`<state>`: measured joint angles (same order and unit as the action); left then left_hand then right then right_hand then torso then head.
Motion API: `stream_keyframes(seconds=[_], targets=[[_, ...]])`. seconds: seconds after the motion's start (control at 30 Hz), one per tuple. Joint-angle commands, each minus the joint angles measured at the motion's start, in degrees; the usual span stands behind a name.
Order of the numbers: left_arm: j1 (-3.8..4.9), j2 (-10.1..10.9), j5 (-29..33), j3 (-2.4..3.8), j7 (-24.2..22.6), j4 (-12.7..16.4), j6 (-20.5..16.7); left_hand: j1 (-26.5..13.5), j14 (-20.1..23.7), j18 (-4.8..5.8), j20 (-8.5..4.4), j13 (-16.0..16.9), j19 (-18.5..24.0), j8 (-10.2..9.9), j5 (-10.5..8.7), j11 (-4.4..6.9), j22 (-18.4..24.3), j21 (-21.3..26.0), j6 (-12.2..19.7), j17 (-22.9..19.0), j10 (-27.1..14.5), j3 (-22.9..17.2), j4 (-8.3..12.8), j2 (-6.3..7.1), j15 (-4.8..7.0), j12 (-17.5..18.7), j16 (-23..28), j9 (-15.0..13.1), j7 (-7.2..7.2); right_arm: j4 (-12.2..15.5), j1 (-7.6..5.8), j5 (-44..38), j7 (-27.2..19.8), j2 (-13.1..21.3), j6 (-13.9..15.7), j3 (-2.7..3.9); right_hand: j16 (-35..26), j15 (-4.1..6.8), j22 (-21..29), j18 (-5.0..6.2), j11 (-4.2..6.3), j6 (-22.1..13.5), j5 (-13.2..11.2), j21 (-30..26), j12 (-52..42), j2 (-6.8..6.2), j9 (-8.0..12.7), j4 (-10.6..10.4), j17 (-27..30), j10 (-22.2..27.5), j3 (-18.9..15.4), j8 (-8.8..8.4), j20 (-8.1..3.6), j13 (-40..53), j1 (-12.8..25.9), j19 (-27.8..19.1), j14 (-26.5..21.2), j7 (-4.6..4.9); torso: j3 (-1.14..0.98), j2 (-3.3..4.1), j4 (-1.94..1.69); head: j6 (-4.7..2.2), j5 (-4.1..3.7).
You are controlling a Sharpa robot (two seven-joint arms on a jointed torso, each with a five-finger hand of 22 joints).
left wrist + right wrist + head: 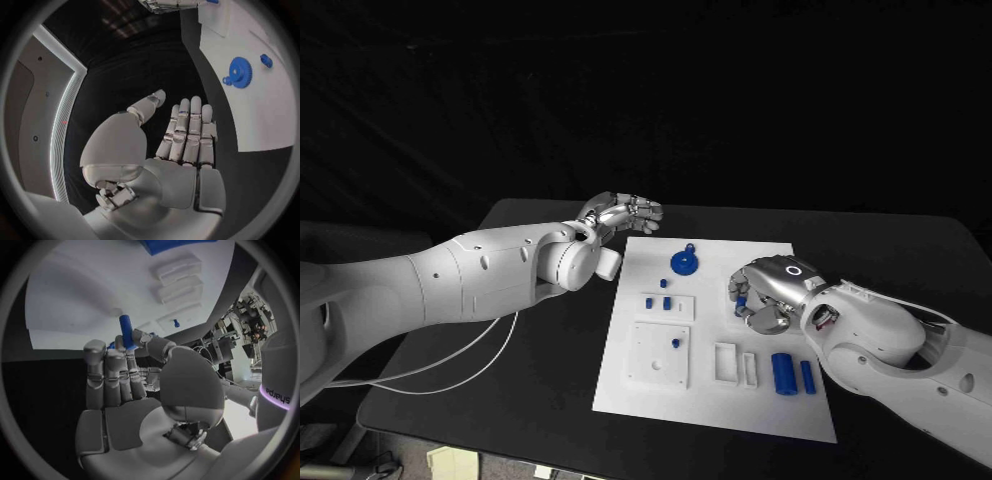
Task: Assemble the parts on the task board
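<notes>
The white task board (733, 412) lies in the middle of the black table. My right hand (764, 296) hovers over its right side and pinches a short blue peg (125, 331) between thumb and fingers, the peg sticking out past the fingertips. My left hand (625, 212) hangs off the board's far left corner with its fingers straight and nothing in it (186, 131). A blue gear (687, 262) lies at the far end of the board (239, 73). Two blue cylinders (795, 374) lie side by side near the right edge. Small blue pieces (659, 301) stand left of the middle.
White raised blocks (736, 363) and a square plate with a small blue pin (676, 343) sit on the near half of the board. A white cable (459, 358) runs over the table on the left. Bare black table (516, 400) surrounds the board.
</notes>
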<state>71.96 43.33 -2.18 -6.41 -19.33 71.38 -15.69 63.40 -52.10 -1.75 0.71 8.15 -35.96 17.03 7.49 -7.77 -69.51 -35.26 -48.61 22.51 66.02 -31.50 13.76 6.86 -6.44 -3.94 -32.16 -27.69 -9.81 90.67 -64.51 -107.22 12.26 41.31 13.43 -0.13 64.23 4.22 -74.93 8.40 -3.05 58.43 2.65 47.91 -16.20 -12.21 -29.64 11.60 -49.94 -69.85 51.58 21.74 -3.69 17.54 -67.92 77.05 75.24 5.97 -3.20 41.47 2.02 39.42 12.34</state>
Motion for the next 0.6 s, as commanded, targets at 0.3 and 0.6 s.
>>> stream_keyframes(seconds=[0.3, 0.6], targets=[[0.10, -0.21, 0.25, 0.06, -0.38, 0.05, 0.80, -0.48, -0.37, -0.98, 0.17, -0.09, -0.36, 0.20, -0.18, -0.06, -0.09, 0.23, 0.32, 0.13, 0.50, 0.14, -0.37, -0.05, -0.16, -0.19, 0.33, 0.08, -0.21, 3.01, 0.02, -0.93, -1.12, -0.64, 5.37, 0.80, 0.20, 0.71, -1.01, 6.60, 1.59, 0.88, 0.14, 0.33, -1.40, 0.30, -0.22, -0.19, -0.13, -2.40, 0.13, 0.26, -0.53, 1.79, -1.00, 0.31, -0.01, -0.08, 0.03, 0.03, 0.02, -0.09, 0.29], [0.10, -0.43, 0.25, 0.06, -0.38, 0.09, 0.77, -0.48, -0.38, -0.98, 0.16, -0.12, -0.36, 0.20, -0.18, -0.06, -0.11, 0.26, 0.34, 0.19, 0.50, 0.15, -0.38, -0.05, -0.15, -0.19, 0.38, 0.09, -0.21, 4.42, 0.77, 0.47, -2.91, -3.55, 6.23, 0.63, 0.23, 0.75, -1.02, 6.60, 1.63, 0.92, 0.14, 0.38, -1.47, 0.28, -0.24, -0.26, -0.14, -2.42, 0.14, 0.25, -0.59, 1.84, -1.03, 0.36, 0.01, -0.10, 0.07, 0.00, 0.07, 0.14, 0.67]])
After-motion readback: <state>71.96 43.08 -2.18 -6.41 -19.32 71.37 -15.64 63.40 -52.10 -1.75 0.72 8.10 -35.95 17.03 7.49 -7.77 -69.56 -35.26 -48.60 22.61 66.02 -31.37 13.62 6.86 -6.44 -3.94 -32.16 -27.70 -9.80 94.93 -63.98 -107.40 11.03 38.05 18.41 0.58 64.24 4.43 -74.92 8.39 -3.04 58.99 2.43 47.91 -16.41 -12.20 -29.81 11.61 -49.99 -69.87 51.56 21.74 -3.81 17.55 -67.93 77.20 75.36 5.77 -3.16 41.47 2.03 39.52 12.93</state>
